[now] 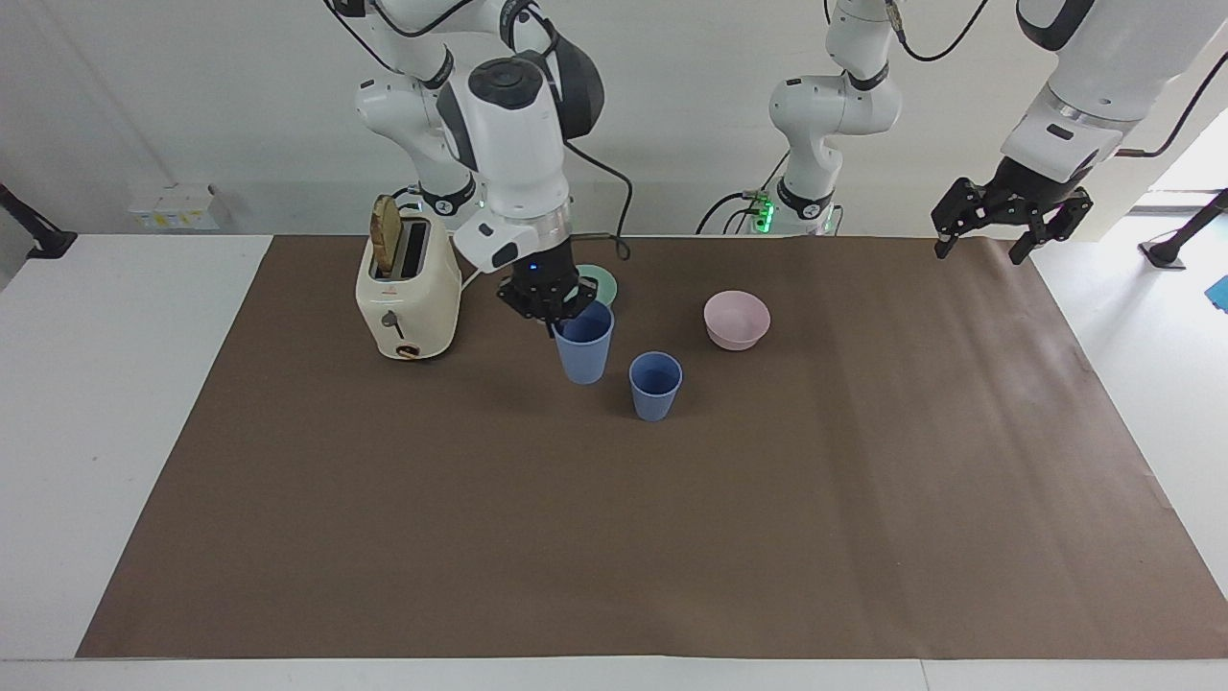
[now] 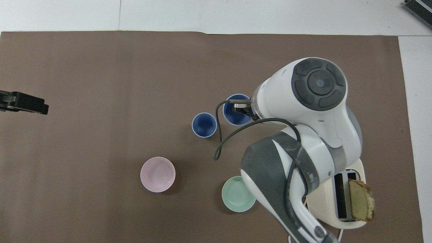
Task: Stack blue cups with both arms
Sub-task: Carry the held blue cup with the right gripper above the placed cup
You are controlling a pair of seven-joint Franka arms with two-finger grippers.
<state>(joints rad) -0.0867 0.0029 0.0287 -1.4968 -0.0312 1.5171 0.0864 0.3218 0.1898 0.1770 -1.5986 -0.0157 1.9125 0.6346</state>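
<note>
Facing view: right claw [image 1: 554, 312] pinches the rim of a lifted cup [image 1: 584, 344], beside the standing cup [image 1: 655, 385] mid-tabletop. Centre it directly above, keep it upright, then lower. Left claw [image 1: 1007, 223] waits open over the tabletop's side edge.

- Your right gripper [image 1: 554, 305] is clamped on the rim of one plain matte blue plastic tumbler [image 1: 583, 344], carrying it in the air above the brown table cover [image 1: 672, 537].
- The second blue tumbler [image 1: 655, 386] stands upright on the cover, close beside the carried one.
- A mint-green bowl [image 1: 602, 283] (mostly hidden by the gripper) and a pink bowl [image 1: 736, 320] sit nearer the robots.
- The cream toaster [image 1: 408, 293] holds a bread slice [image 1: 386, 233].
- Your left gripper [image 1: 1004, 228] waits with jaws apart, raised over its own end of the table.
</note>
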